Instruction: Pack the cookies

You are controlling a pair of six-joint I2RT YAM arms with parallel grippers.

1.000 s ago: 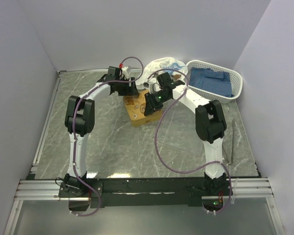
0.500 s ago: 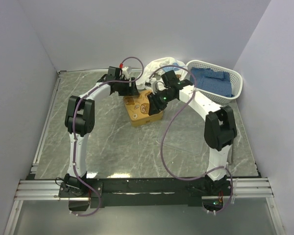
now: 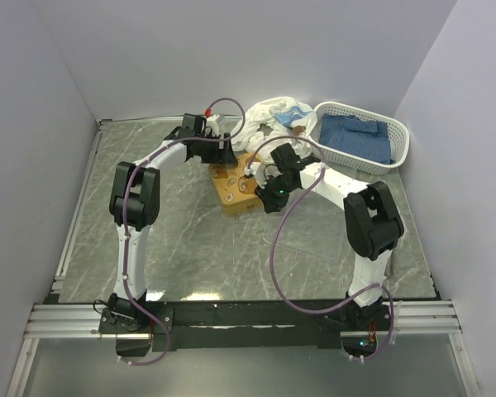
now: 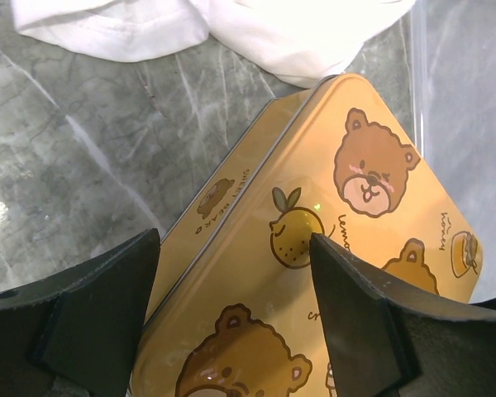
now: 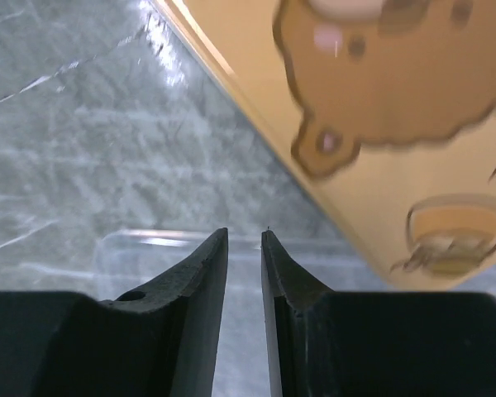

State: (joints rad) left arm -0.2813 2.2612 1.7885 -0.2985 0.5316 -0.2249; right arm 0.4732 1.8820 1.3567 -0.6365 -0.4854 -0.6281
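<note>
Left gripper [image 4: 231, 248] wide open, empty, poised over shut tin [image 4: 347, 165] on counter [image 4: 58, 165]. Right gripper [image 5: 245, 240] almost closed, empty; tin edge at its 1 o'clock. Cookies unseen. Left arm nearer, better placed for opening.

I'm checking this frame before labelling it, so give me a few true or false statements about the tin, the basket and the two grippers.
1. The lid of the tin shows cartoon bears and a lemon. True.
2. The left gripper is closed tight. False: its fingers stand wide apart over the tin.
3. The white basket holds blue cloth. True.
4. The right gripper holds a cookie. False: its fingers are almost together with nothing seen between them.
5. The tin sits inside the basket. False: it rests on the marble table, apart from the basket.
</note>
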